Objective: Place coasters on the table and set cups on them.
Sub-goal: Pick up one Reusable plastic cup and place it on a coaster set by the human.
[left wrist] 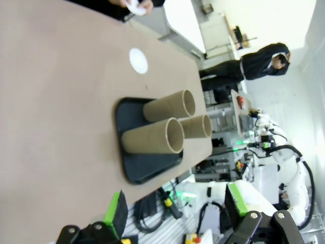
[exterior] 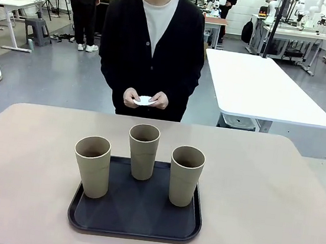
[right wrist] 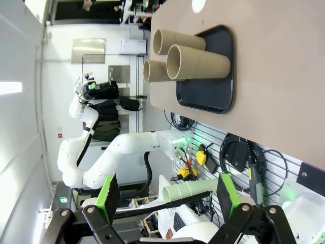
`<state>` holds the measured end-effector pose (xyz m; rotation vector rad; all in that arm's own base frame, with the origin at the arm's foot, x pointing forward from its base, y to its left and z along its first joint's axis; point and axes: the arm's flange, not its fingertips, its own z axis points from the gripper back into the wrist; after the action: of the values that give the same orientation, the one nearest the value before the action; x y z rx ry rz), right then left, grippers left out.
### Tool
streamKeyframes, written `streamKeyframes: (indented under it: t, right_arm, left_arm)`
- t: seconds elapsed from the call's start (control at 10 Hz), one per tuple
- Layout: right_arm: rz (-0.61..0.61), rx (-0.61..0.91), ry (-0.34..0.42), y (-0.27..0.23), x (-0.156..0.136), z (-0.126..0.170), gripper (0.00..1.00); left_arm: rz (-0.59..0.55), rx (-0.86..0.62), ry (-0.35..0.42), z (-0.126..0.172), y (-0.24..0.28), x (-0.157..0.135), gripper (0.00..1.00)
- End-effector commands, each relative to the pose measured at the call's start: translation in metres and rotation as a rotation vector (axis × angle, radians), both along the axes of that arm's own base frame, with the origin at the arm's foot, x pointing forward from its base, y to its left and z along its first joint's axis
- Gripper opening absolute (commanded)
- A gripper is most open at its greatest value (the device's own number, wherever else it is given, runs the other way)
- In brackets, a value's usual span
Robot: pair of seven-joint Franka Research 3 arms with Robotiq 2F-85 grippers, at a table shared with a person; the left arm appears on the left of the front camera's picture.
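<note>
Three cups [exterior: 92, 167] stand upright on the black tray [exterior: 140, 214] at the middle of the worktop's [exterior: 29, 141] near edge, with gaps between them. Either side of the tray, the worktop lies bare to both side edges. The person's hands [exterior: 159, 101] hover just beyond the far edge.

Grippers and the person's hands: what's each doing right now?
Left gripper: open, empty.
Right gripper: open, empty.
Person's hands: together holding white coasters.

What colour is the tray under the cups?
The tray is black, seen best in the front view.
</note>
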<state>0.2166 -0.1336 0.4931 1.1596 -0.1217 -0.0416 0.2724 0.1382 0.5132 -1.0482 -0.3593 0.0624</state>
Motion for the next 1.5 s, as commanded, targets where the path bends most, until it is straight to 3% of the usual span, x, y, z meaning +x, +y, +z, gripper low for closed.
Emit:
streamKeyframes:
  t: [0.0, 0.3, 0.5, 0.6, 0.7, 1.0, 1.2, 1.3, 1.4]
  right_arm:
    - [0.159, -0.168, -0.068, 0.025, 0.018, 0.029, 1.0]
    - [0.309, -0.522, -0.238, 0.098, 0.067, 0.066, 1.0]
    - [0.417, -0.768, -0.532, 0.16, 0.075, 0.053, 1.0]
    - [0.464, -0.822, -0.691, 0.185, 0.076, 0.044, 1.0]
    - [0.499, -0.858, -0.801, 0.207, 0.081, 0.033, 1.0]
    - [0.574, -0.772, -0.866, 0.232, 0.083, 0.005, 1.0]
    - [0.579, -0.739, -0.83, 0.231, 0.088, -0.007, 1.0]
    - [0.563, -0.805, -0.853, 0.24, 0.099, 0.034, 1.0]
    - [0.563, -0.805, -0.853, 0.24, 0.099, 0.034, 1.0]
  left_arm:
    - [-0.005, -0.014, -0.02, 0.001, 0.002, 0.001, 1.0]
    - [-0.005, -0.014, -0.02, 0.001, 0.002, 0.001, 1.0]
    - [-0.005, -0.014, -0.02, 0.001, 0.002, 0.001, 1.0]
    - [-0.005, -0.014, -0.02, 0.001, 0.002, 0.001, 1.0]
    - [-0.005, -0.014, -0.02, 0.001, 0.002, 0.001, 1.0]
    - [-0.005, -0.014, -0.02, 0.001, 0.002, 0.001, 1.0]
    - [-0.005, -0.014, -0.02, 0.001, 0.002, 0.001, 1.0]
    - [-0.005, -0.014, -0.02, 0.001, 0.002, 0.001, 1.0]
    - [-0.005, -0.014, -0.02, 0.001, 0.002, 0.001, 1.0]
